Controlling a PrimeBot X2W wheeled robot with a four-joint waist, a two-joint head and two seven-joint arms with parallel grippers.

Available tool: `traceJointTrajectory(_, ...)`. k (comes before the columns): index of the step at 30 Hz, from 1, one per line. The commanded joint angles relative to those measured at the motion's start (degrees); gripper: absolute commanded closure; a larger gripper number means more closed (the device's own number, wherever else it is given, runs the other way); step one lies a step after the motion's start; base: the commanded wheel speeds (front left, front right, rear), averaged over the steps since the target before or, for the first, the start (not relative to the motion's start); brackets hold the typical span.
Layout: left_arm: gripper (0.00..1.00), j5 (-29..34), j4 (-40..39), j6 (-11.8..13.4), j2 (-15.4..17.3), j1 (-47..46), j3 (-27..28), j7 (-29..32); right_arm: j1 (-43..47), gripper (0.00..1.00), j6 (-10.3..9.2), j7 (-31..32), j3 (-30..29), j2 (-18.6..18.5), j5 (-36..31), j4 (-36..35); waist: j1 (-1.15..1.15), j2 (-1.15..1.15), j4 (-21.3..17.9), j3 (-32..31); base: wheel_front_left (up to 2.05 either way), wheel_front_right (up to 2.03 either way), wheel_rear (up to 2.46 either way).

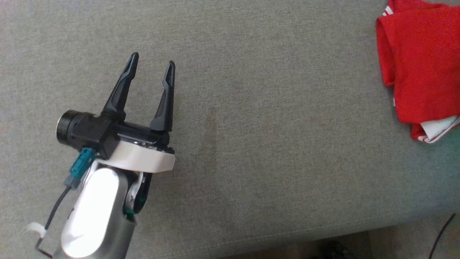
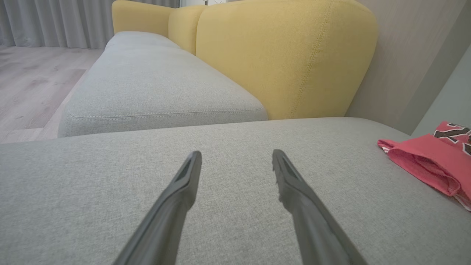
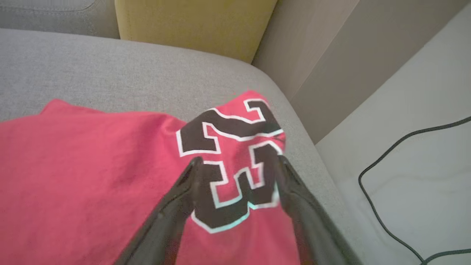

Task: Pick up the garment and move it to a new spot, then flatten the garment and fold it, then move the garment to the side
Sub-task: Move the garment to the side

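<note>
Right hand (image 3: 238, 159): fingers spread wide, nothing pinched between them. The tips sit over the garment (image 3: 92, 165), straddling the black number print (image 3: 228, 129). Cannot tell whether they touch the cloth or hang above it.

Left hand (image 1: 152, 60): open and empty, held over bare grey sofa seat (image 1: 251, 126), well apart from the garment.

Garment: red, lying in a loose folded bundle at the right end of the seat, near the rounded corner where the cushion drops off. In the head view a white layer (image 1: 438, 127) pokes out under the near edge, and the left side is rolled over rather than creased flat. The yellow backrest (image 2: 287, 55) stands behind. Past the corner are the pale floor (image 3: 423, 165) and a dark cable (image 3: 386, 206).

Judgement: folding looks done and the bundle is set at the side, so the task seems close to its end.

Risks from here:
- A fingertip could snag the cloth as the right hand moves. That would drag the top layer and open the fold.
- The bundle could slip off the corner. It lies near the edge, and a sideways tug toward the floor would be enough.
- The rolled left edge may spring open unaided, since the fabric looks soft and unpressed.
</note>
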Motion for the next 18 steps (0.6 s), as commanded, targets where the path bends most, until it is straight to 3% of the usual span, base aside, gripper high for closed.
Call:
traceJointTrajectory(1, 0.0, 0.33, -1.66, -0.26, 0.55, -0.78, 2.22, -0.32, 0.53, 0.0, 0.37, -1.36, -0.66, -0.68, -0.94, -2.07, -0.01, 0.0, -0.16, -0.32, 0.0, 0.0, 0.0)
traceJointTrajectory(10, 0.0, -0.15, -0.5, 0.5, 0.57, 2.86, 4.29, -0.32, 7.68, 0.0, 0.37, -7.75, -2.82, 6.7, -1.3, -13.34, -0.01, 0.0, -0.6, -6.08, 0.0, 0.0, 0.0)
traceJointTrajectory(14, 0.0, -0.81, -0.48, 1.65, 0.75, 5.74, 6.28, -0.32, 14.17, 0.0, 0.37, -8.76, 1.54, 12.84, 0.45, -23.57, -0.01, 0.0, 0.12, -9.98, 0.0, 0.0, 0.0)
traceJointTrajectory(18, 0.0, -1.4, -0.6, 2.18, 0.86, 7.26, 7.32, -0.33, 17.81, 0.0, 0.37, -9.66, 6.46, 16.19, 1.79, -28.76, -0.01, 0.0, 1.89, -12.52, 0.0, 0.0, 0.0)
